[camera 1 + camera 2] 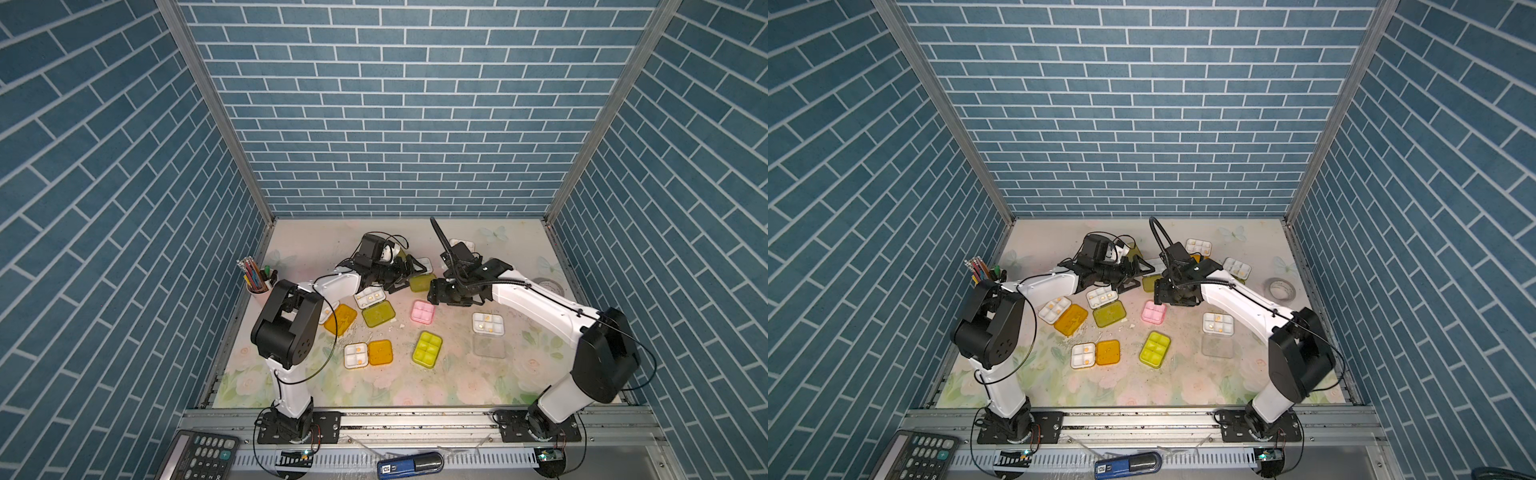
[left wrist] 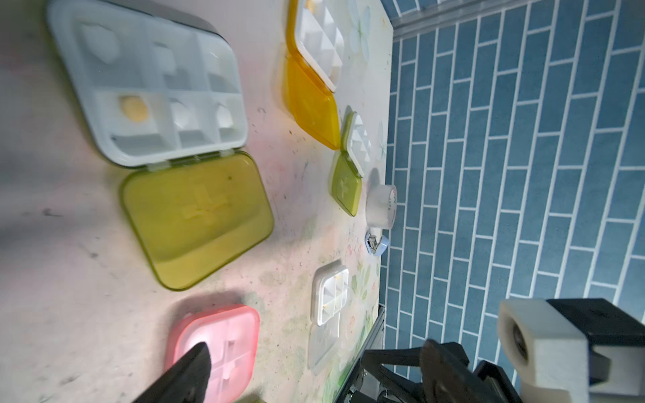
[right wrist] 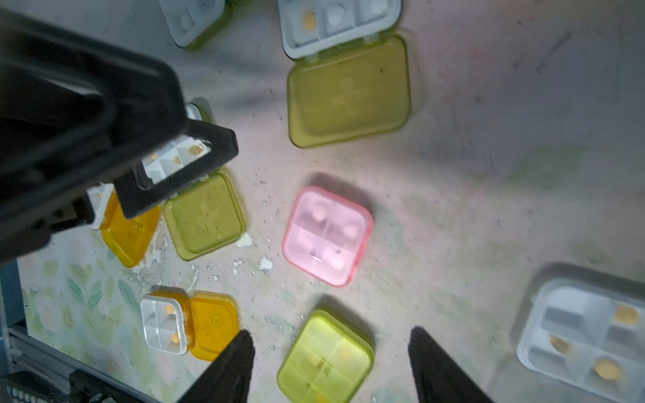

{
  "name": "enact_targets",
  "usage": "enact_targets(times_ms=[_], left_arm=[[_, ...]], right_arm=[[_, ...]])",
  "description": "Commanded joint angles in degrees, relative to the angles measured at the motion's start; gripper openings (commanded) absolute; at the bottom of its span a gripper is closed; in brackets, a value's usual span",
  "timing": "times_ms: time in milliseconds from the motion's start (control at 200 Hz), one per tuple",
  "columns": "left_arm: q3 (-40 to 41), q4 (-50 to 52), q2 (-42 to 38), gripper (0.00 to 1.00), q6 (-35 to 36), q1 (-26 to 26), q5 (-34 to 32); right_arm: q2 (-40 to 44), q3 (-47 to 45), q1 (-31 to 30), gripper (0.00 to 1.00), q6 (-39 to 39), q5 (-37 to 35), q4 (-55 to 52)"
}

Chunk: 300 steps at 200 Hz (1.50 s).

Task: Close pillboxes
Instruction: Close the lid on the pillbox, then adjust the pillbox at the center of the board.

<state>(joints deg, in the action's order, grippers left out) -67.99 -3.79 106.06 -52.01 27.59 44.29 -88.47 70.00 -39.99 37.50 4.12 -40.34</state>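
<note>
Blue-brick walls around floral bench [image 1: 457, 386]; in both top views, pillboxes [image 1: 356, 355] scattered mid-bench, mostly lid-open, left gripper [image 1: 415, 275] and right gripper [image 1: 433, 296] close together above them. Left wrist: one finger [image 2: 193, 366] over closed pink pillbox [image 2: 230, 335]; opening impossible to tell. Right wrist: right gripper [image 3: 331, 333] spread wide, empty, over closed yellow-green pillbox [image 3: 324, 363].

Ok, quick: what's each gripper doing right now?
Left gripper: open, holding nothing.
Right gripper: open, holding nothing.
</note>
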Motion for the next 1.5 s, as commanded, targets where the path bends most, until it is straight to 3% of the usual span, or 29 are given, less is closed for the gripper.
enact_targets(times_ms=[0,305,690,865,1015,1495], left_arm=[[0.1,-0.5,-0.6,0.95,1.2,3.0,1.3],[-2.1,3.8,0.7,0.95,5.4,11.6,1.2],[-2.9,5.1,3.1,0.95,6.0,13.3,1.9],[-3.7,7.2,2.8,0.95,7.8,13.1,1.2],[-4.4,9.0,2.7,0.95,9.2,12.8,0.9],[-5.2,13.1,0.0,0.95,12.9,9.6,-1.7]], right_arm=[[5.1,-4.7,2.1,0.72,0.6,-5.6,-6.9],[16.9,-15.0,13.7,0.76,0.4,-8.5,-11.1],[11.5,-21.4,28.4,0.82,-1.7,0.5,1.0],[7.5,-22.6,30.5,0.83,-2.7,5.7,6.4],[4.8,-22.9,31.2,0.82,-4.2,5.6,7.7],[3.9,-28.2,31.5,0.83,-3.9,13.0,18.9]])
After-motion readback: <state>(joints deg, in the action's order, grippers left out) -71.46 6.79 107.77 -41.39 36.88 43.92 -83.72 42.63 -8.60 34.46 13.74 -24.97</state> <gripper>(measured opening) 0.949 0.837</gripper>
